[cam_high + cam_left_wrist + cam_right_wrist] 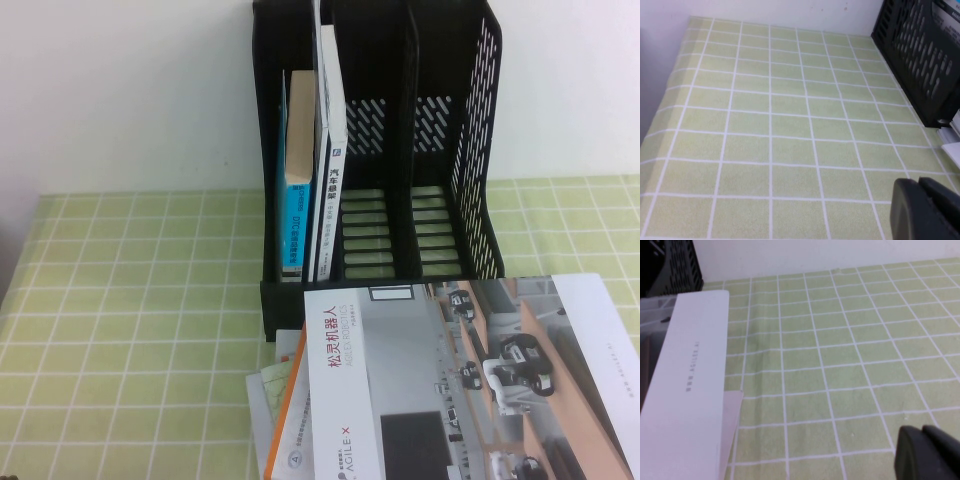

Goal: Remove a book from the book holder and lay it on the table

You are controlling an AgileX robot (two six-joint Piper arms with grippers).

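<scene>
The book (470,380), a glossy white-grey brochure with a red title and robot photos, lies flat on the table (130,300) in front of the book holder (470,150). It rests partly on other printed matter. The right wrist view shows the book's white edge (690,380) and a corner of the holder (680,265). My right gripper (922,430) hovers shut and empty over bare cloth, apart from the book. My left gripper (919,182) is also shut and empty, well above the cloth beside the holder (920,55). Neither gripper shows in the high view.
The holder's left compartment keeps a thick blue-spined book (297,180) and a white book (330,140) upright; its other two compartments hold nothing. A white orange-spined book (285,420) pokes out under the brochure. A white wall stands behind the table.
</scene>
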